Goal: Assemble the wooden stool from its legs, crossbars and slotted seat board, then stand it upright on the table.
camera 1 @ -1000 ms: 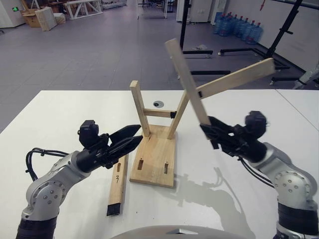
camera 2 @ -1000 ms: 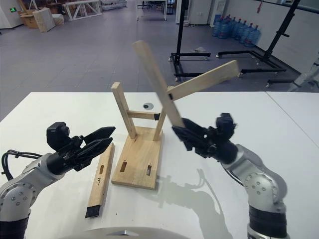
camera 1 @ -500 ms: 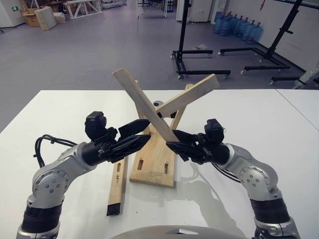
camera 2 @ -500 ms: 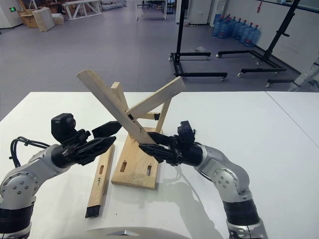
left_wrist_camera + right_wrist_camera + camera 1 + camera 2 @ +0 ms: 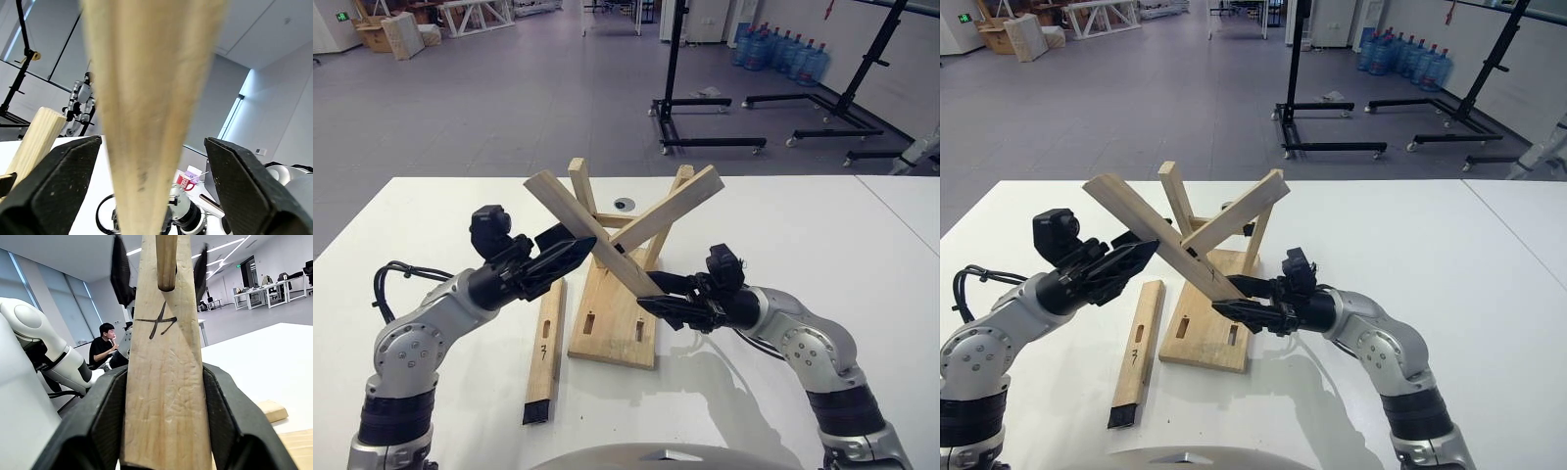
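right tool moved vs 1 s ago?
Yes. The right tool, shut on a leg, swung left and down: it was well right of the seat board, and now it's at the board's right edge.

Blurred leg (image 5: 146, 122), ends cut off, seat board (image 5: 612, 333) partly hidden

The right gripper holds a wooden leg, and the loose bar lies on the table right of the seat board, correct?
Not quite: in the left eye view the loose bar lies left of the seat board. The right gripper does hold a wooden leg.
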